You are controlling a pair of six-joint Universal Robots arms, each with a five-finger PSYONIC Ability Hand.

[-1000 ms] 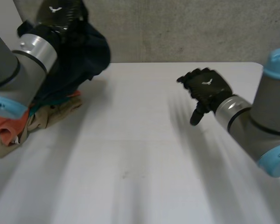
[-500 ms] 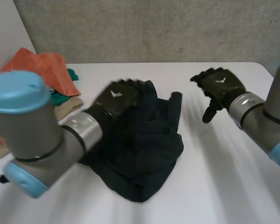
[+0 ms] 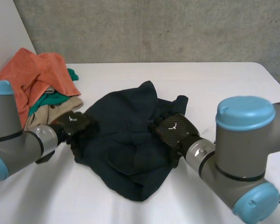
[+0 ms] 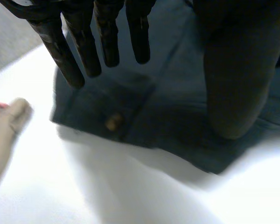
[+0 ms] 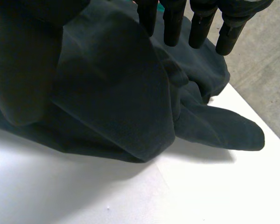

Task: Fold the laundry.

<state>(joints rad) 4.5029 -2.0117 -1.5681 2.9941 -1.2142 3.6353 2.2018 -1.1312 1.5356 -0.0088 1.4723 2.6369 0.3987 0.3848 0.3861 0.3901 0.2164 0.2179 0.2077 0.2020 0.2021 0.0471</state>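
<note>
Dark garment [image 3: 128,140], crumpled mid table [image 3: 224,84], looks soft, limp, light: take an edge; left hand [image 3: 74,127] and right hand [image 3: 173,131] at its sides, fingers straight, gripping nothing

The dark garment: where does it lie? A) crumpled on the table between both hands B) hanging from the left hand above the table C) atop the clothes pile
A: the dark garment lies crumpled on the white table, the left hand at one side, the right hand at the other.

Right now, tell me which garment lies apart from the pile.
The dark navy garment, mid-table, left hand and right hand on it; orange, green and beige ones sit heaped.
</note>
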